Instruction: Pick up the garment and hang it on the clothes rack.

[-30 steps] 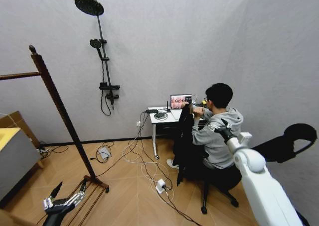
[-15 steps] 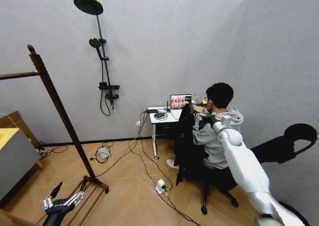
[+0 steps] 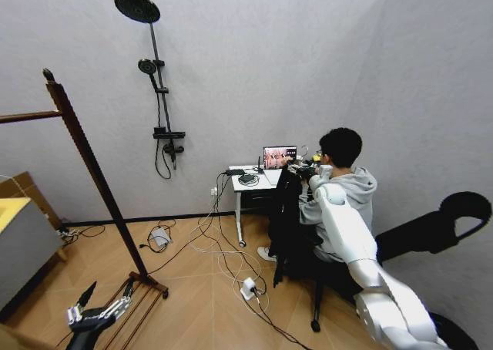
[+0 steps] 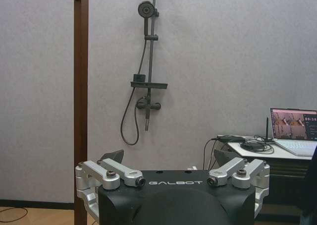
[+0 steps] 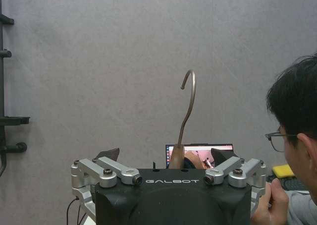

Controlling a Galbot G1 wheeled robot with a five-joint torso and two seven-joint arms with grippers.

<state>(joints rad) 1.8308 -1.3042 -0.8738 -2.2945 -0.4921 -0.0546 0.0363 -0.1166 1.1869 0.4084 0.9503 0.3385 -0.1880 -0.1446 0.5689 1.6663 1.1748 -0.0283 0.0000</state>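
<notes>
Right gripper [image 3: 302, 169] at garment [image 3: 285, 219] top, hanger hook [image 5: 187, 113] between spread fingers, grip unclear, left gripper [image 3: 96, 313] parked open.

Right arm stretched further forward from the lower right of the frame toward centre right, right gripper [image 3: 302, 169] moved left and up from beside the seated person's shoulder to the top of the garment [image 3: 286, 219], forearm now crossing the person's back

Glossy white shells on the right arm [image 3: 362, 250], rounded at the joints. Black gripper housings lettered GALBOT — silver linkage bars with dark screws on the right gripper [image 5: 168, 160] and left gripper [image 4: 171, 160].
</notes>
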